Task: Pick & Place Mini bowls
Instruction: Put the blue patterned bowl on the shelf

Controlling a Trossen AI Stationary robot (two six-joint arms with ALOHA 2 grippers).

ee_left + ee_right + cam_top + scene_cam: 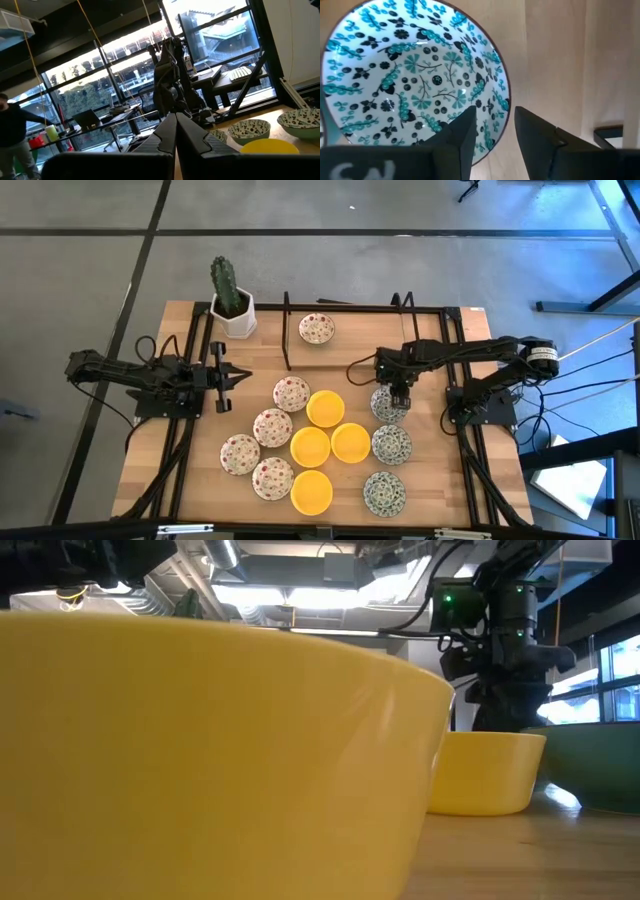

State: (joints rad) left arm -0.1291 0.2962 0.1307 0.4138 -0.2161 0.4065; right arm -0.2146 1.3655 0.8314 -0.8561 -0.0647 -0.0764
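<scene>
Here the right gripper (pixel 401 397) hangs directly over the green-patterned bowl (pixel 389 404) that lies farthest back in the right-hand column of bowls. In the right wrist view its two fingers (pixel 455 137) stand a narrow way apart, with one finger over the bowl's patterned inside and the other over the bare wood just outside, so the rim (pixel 504 90) of that bowl (pixel 415 80) falls in the gap between them; whether either finger touches the rim cannot be told. Nothing is clamped between them. The left gripper (pixel 232 376) waits well apart at the left side of the table (pixel 180 480), and its fingers (pixel 167 135) are pressed together with nothing between them. The other mini bowls sit on the wood in a loose cluster: two more green-patterned bowls (pixel 391 444) in front of the first, four yellow bowls (pixel 325 408) in the middle, four red-speckled bowls (pixel 291 393) toward the left, and one more red-speckled bowl (pixel 317 329) alone near the far edge. A cactus in a white pot (pixel 234 313) stands at the far left corner. In the low view a yellow bowl (pixel 200 760) fills most of the frame, with another (pixel 490 775) behind it.
</scene>
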